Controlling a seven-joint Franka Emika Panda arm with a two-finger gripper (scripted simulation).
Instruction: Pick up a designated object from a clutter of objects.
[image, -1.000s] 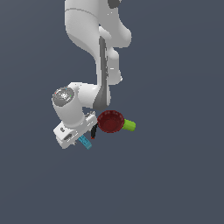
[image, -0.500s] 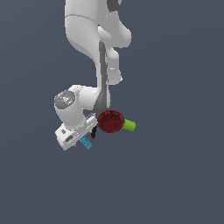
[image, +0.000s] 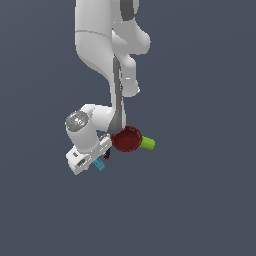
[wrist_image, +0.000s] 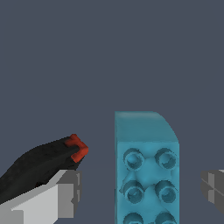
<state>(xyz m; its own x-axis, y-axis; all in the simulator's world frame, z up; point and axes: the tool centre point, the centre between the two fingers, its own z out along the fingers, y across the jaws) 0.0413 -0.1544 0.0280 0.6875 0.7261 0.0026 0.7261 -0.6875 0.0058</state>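
The tool (wrist_image: 140, 192) stands with its fingers apart, one grey finger (wrist_image: 61, 197) on each side of the cyan studded block (wrist_image: 146, 170). The wrist view shows clear gaps between both fingers and the block; nothing is clamped. The block, the designated object, lies on the surface (image: 200, 200) directly under the tool. In the exterior view only one cyan corner (image: 99, 164) shows below the wrist housing.

Risk 1: the black tool with the red tip (wrist_image: 43, 164) lies just beside one finger. Whether they touch cannot be told. Closing or lowering could drag it, or trap it against the block and spoil the grip.

Risk 2: the gaps on the two sides look unequal. The nearer finger would probably meet the block first and push or turn it before the other arrives. The rounded corner and studded face offer little flat contact if the fingers land high.

Open room: the far side of the block faces bare surface. In the exterior view, the dark red bowl (image: 127, 139) sits near the wrist on the exterior view's right, with the lime green cylinder (image: 147, 143) beyond and touching it. A straight vertical lift appears the least obstructed path.
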